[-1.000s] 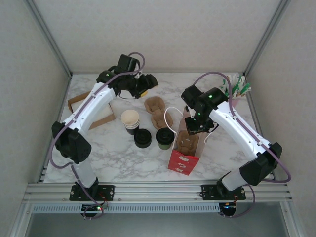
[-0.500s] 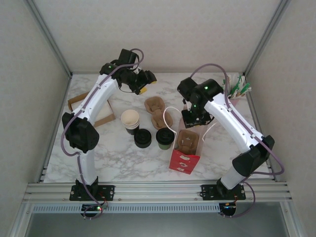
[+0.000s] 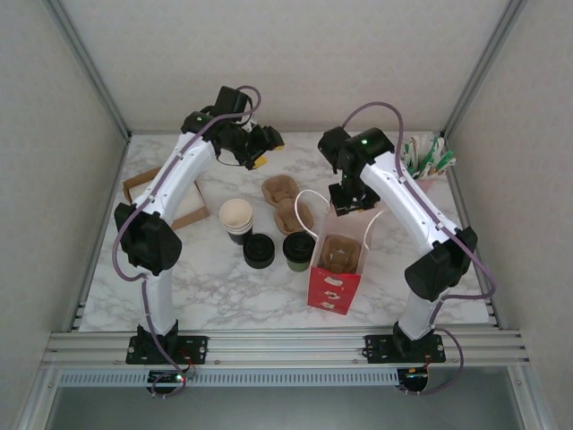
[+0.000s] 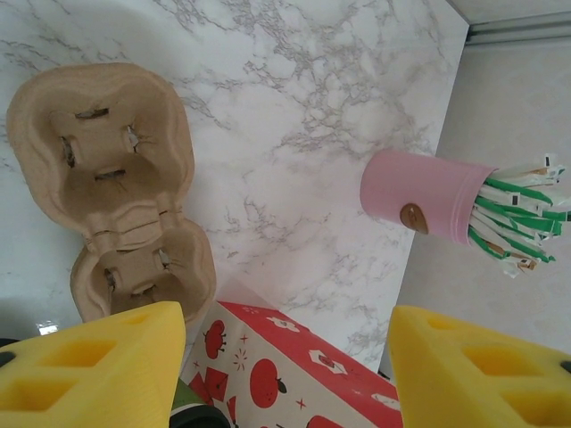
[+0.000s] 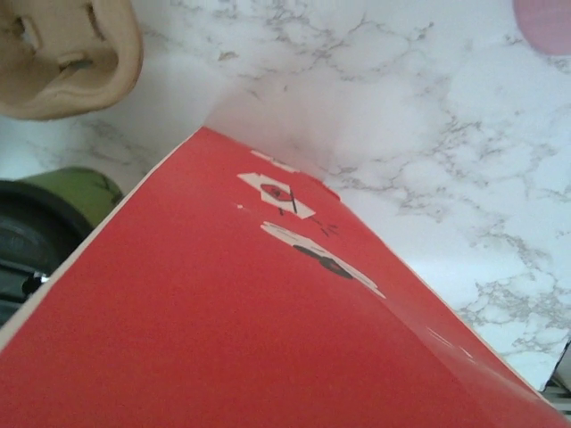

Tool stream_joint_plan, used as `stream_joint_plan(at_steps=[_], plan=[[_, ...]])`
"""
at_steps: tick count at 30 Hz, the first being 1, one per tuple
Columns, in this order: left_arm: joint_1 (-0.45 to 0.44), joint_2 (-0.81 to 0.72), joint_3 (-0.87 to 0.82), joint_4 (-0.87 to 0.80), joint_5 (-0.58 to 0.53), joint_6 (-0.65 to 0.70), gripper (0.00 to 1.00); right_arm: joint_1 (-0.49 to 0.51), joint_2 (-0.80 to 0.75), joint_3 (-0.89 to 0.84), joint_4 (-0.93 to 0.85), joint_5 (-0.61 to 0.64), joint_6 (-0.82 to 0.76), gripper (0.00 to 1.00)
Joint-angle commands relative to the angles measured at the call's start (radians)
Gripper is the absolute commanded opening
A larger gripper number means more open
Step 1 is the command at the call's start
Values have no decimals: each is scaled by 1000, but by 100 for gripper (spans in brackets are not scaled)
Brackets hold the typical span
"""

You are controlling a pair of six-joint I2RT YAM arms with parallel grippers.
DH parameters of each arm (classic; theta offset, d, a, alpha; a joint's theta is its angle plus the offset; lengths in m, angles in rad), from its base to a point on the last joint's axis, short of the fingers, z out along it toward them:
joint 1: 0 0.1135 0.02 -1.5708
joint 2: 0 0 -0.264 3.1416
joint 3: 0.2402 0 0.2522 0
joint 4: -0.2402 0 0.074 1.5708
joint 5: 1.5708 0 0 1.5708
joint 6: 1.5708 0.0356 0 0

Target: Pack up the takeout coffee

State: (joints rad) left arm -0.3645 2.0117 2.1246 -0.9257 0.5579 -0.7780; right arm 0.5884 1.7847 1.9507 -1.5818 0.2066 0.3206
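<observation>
Drawn up and back since a second ago, the right arm stands taller. Bare marble table (image 3: 224,296) runs before the red bag (image 3: 333,285). The takeout coffee (image 3: 299,251) stands just left of it, nearer than the right gripper (image 3: 349,199) at the bag's rear rim, its grip unreadable. Farthest, the left gripper (image 3: 267,150) hovers with jaws spread, empty.

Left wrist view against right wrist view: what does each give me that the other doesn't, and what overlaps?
Left wrist, not right: the left tool, open, with its yellow fingers, and the green-and-white packets in the pink cup. Right wrist, not left: a clear look at the takeout coffee, olive side and black lid. Both: the red bag, the pulp carrier, the marble table.
</observation>
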Motion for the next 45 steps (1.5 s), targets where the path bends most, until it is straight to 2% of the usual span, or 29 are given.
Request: stream_joint_plan(at_steps=[1, 16, 25, 30, 36, 45], plan=[[7, -3, 34, -18, 7, 17, 61, -9, 38, 66, 2, 59, -33, 38], [3, -83, -20, 42, -23, 34, 61, -71, 152, 225, 88, 108, -91, 40], [-27, -159, -85, 115, -57, 29, 62, -70, 34, 58, 170, 27, -91, 43], [-66, -195, -112, 178, -85, 15, 64, -68, -7, 24, 169, -12, -83, 44], [-111, -242, -117, 223, -124, -33, 66, -64, -69, 69, 101, -65, -30, 48], [-117, -294, -101, 212, -129, -39, 68, -62, -92, 199, 6, -161, 0, 54]])
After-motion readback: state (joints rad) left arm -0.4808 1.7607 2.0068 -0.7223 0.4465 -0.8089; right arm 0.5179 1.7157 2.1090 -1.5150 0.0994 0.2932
